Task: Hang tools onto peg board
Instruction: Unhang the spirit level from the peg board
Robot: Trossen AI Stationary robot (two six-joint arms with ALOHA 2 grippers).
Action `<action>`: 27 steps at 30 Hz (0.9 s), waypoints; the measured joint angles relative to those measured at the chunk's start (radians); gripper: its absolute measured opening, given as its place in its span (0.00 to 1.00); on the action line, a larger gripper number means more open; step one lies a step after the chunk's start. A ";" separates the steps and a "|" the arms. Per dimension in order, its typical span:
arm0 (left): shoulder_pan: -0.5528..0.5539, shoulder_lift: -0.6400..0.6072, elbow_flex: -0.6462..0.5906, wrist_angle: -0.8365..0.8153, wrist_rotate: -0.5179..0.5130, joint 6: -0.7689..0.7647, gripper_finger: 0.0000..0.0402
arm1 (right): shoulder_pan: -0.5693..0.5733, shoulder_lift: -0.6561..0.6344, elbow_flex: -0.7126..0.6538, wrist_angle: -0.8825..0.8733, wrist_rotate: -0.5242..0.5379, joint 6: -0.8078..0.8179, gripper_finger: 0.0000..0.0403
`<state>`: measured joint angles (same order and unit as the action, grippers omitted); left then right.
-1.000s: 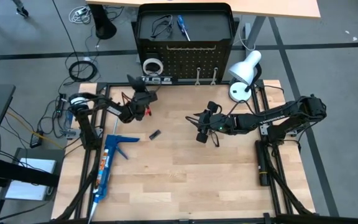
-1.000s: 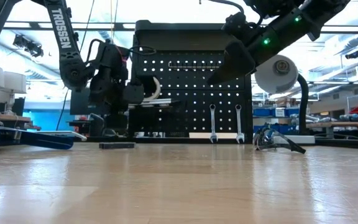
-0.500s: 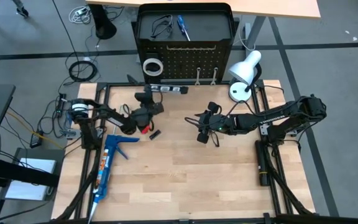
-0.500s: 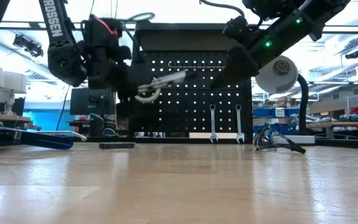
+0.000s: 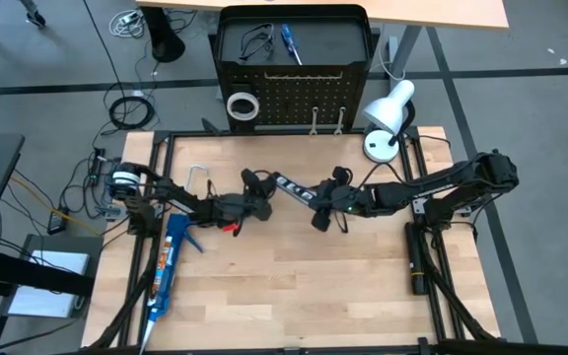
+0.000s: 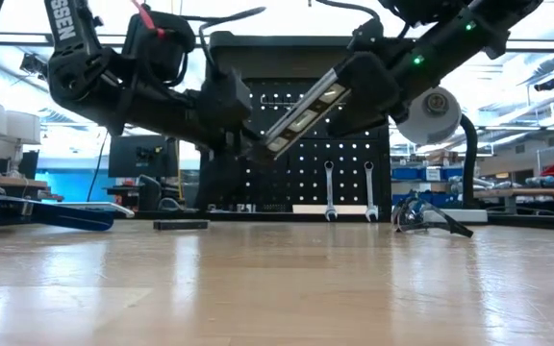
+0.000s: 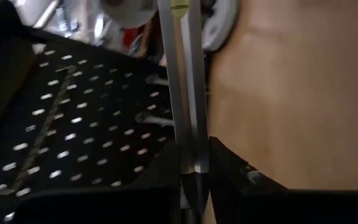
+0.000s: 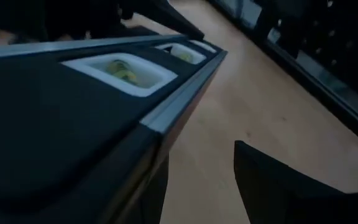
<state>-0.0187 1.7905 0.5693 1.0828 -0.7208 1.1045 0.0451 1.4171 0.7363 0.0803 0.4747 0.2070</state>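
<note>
The left gripper (image 5: 262, 187) is clamped narrowly on one end of a black spirit level (image 5: 294, 190) with white-framed vials, holding it tilted above the middle of the wooden table (image 5: 294, 286). The level's other end reaches beside the fingers of the right gripper (image 5: 320, 202), which stand half open with nothing between them; I cannot tell whether they touch it. The peg board (image 5: 294, 94) stands upright at the table's far edge, well apart from the level, with a white tape ring (image 5: 242, 105) and two silver wrenches (image 6: 347, 189) hanging on it, beside a white desk lamp (image 5: 388, 116).
</note>
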 joint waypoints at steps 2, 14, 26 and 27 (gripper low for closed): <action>-0.001 0.000 0.000 -0.011 0.012 -0.036 0.11 | 0.010 -0.008 0.032 -0.087 0.000 0.001 0.46; 0.009 0.005 -0.005 -0.025 -0.037 -0.048 0.11 | 0.029 -0.036 0.316 -0.593 0.012 0.108 0.45; 0.003 0.005 -0.004 -0.049 -0.143 0.069 0.11 | 0.080 -0.035 0.325 -0.951 0.001 0.323 0.45; 0.003 0.005 -0.004 -0.054 -0.153 0.085 0.11 | 0.087 -0.035 0.325 -0.979 0.000 0.345 0.45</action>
<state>-0.0162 1.7954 0.5651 1.0291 -0.8740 1.1890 0.1316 1.3819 1.0615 -0.8989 0.4748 0.5517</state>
